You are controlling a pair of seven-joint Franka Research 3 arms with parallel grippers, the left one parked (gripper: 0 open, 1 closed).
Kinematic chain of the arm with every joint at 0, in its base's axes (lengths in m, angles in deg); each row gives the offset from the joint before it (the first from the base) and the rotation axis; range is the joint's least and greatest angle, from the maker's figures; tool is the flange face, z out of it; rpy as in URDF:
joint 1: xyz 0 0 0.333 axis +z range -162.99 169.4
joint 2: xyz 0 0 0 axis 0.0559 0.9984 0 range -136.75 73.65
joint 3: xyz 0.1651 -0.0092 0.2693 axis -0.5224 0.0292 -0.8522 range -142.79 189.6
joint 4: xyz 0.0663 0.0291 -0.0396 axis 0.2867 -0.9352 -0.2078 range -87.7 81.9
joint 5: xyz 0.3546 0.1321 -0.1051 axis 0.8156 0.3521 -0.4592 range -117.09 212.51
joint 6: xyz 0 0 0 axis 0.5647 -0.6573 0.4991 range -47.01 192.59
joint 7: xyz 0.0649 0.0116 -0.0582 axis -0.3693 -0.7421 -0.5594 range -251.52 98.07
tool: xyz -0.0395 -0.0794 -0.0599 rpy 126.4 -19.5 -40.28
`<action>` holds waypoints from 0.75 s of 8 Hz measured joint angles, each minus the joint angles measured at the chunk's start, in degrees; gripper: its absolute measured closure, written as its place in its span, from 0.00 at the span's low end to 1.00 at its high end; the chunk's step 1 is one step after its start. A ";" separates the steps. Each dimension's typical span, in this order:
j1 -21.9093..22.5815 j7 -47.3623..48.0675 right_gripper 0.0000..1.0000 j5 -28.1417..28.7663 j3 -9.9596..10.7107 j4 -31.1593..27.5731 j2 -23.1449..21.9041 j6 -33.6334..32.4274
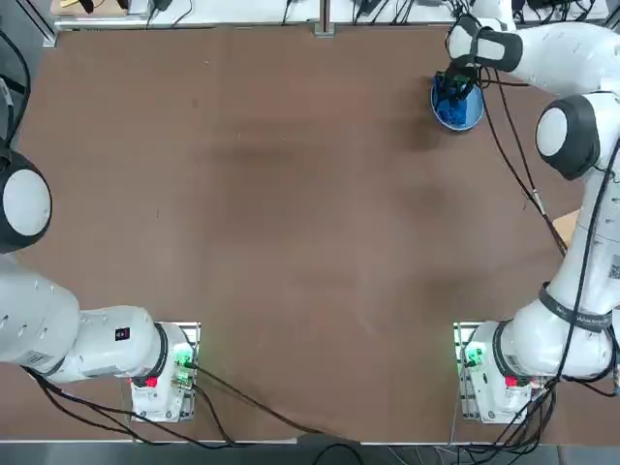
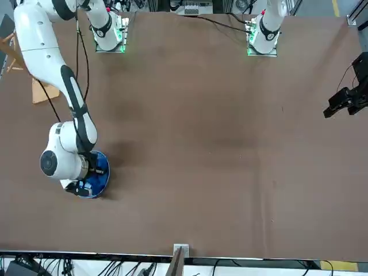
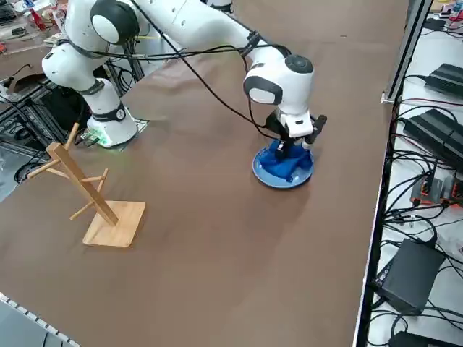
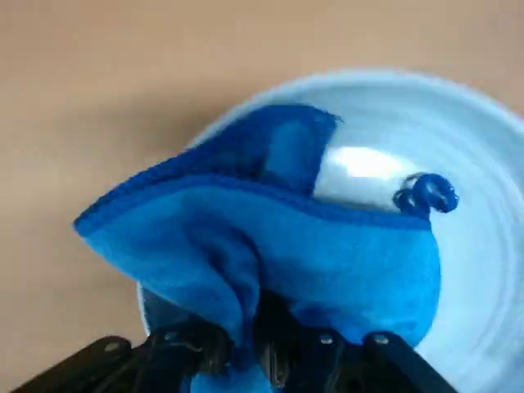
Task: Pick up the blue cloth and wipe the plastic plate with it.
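Observation:
The light blue plastic plate [image 1: 466, 117] [image 2: 102, 180] [image 3: 264, 174] [image 4: 475, 205] sits on the brown table at the far right side. On it rests the royal-blue cloth [image 1: 451, 98] [image 2: 92, 181] [image 3: 288, 164] [image 4: 270, 246], bunched in folds. My right gripper [image 1: 453, 85] [image 3: 293, 147] [image 4: 266, 356] hangs straight over the plate, pointing down and shut on the cloth's upper fold. In the wrist view the fabric drapes from the pinched fingers onto the plate's glossy inside.
A wooden peg rack [image 3: 90, 195] on a square base stands on the table near its right edge. Green-lit arm bases [image 1: 480, 373] sit at the near edge. Cables and power bricks [image 3: 409, 275] lie beyond the far edge.

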 joint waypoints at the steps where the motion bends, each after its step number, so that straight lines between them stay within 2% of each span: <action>1: -0.06 -0.76 0.84 0.00 0.04 0.04 0.29 2.47; 4: -1.45 -3.26 0.84 -0.71 0.18 0.57 0.83 4.48; 6: -3.65 -4.19 0.84 -4.15 0.21 0.70 0.82 4.11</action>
